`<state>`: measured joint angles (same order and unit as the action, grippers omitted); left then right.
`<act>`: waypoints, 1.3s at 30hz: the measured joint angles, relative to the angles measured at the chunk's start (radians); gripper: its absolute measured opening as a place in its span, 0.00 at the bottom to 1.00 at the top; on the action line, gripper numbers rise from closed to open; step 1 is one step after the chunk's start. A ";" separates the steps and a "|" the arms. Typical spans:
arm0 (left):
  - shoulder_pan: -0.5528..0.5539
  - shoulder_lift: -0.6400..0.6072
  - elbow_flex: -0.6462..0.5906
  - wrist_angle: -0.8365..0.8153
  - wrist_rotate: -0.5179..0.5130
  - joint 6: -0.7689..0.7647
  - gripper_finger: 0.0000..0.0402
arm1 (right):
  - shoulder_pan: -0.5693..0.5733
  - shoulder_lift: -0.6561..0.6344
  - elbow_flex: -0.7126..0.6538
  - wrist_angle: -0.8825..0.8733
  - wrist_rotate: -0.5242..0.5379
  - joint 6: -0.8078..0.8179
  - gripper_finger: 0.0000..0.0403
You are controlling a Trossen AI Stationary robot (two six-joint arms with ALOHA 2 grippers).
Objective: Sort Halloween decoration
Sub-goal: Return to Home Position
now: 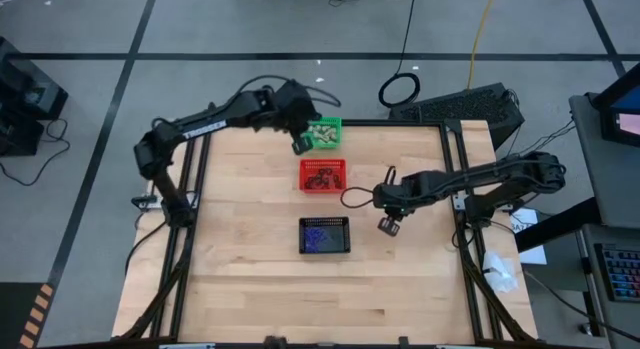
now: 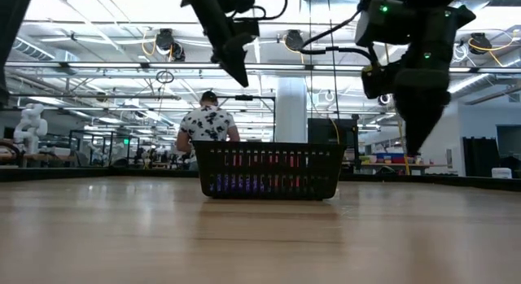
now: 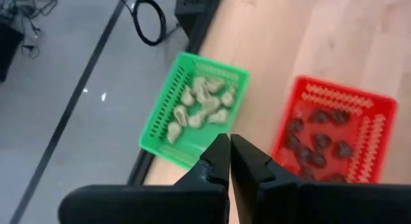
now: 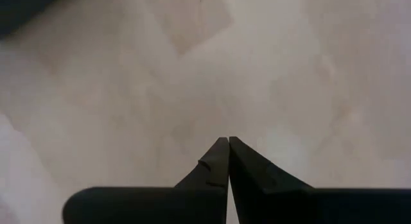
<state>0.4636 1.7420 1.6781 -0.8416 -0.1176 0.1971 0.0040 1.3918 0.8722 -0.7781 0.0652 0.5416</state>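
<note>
The Halloween decoration is a lot of tiny trinkets. They look like light, hard moulded pieces, probably slippery and apt to skip out of a pinch, so each is best nipped across its widest part with the fingertips alone. All that show lie in baskets. The pale cream trinkets (image 3: 202,105) are heaped in the green basket (image 3: 162,112) at the tabletop's (image 1: 250,249) edge. The dark brown trinkets (image 3: 319,137) are in the red basket (image 3: 377,124) just beside it, and the purple trinkets (image 1: 318,236) are in the black basket (image 1: 325,220) farther in. The left claw (image 3: 229,150) hovers raised above the green basket's edge, closed and empty, clear of the cream heap. The right claw (image 1: 388,225), also closed on nothing, hangs beside the black basket, apart from the purple pieces.
</note>
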 joint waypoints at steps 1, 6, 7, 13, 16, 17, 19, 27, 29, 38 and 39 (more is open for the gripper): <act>-0.014 -0.017 -0.021 0.001 -0.011 -0.001 0.02 | 0.006 0.000 0.000 -0.016 -0.020 0.015 0.00; -0.073 -0.092 -0.118 0.027 -0.045 -0.005 0.01 | 0.037 0.000 0.000 -0.092 -0.120 0.074 0.00; -0.083 -0.101 -0.136 0.045 -0.046 -0.008 0.01 | 0.043 0.000 0.000 -0.105 -0.124 0.077 0.00; -0.118 -0.172 -0.237 0.089 -0.061 -0.038 0.01 | 0.046 -0.001 -0.041 0.001 -0.077 0.065 0.00; -0.136 -0.215 -0.287 0.113 -0.082 -0.061 0.01 | 0.035 0.000 -0.102 0.110 -0.122 0.040 0.00; -0.139 -0.234 -0.306 0.116 -0.082 -0.061 0.01 | 0.034 0.000 -0.123 0.138 -0.118 0.045 0.00; -0.149 -0.269 -0.340 0.132 -0.083 -0.073 0.01 | 0.029 0.000 -0.164 0.181 -0.087 0.045 0.00; -0.179 -0.422 -0.476 0.224 -0.085 -0.095 0.01 | 0.058 -0.010 -0.286 0.540 0.149 -0.042 0.00; -0.188 -0.455 -0.503 0.249 -0.089 -0.112 0.01 | 0.067 -0.011 -0.322 0.659 0.154 -0.091 0.00; -0.268 -0.573 -0.620 0.334 -0.107 -0.114 0.01 | 0.095 -0.010 -0.599 1.296 0.287 -0.319 0.00; -0.276 -0.584 -0.638 0.349 -0.108 -0.114 0.01 | 0.095 -0.010 -0.636 1.382 0.269 -0.342 0.00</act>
<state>0.1878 1.1578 1.0400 -0.4928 -0.2256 0.0832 0.0986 1.3815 0.2360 0.6042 0.3344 0.1998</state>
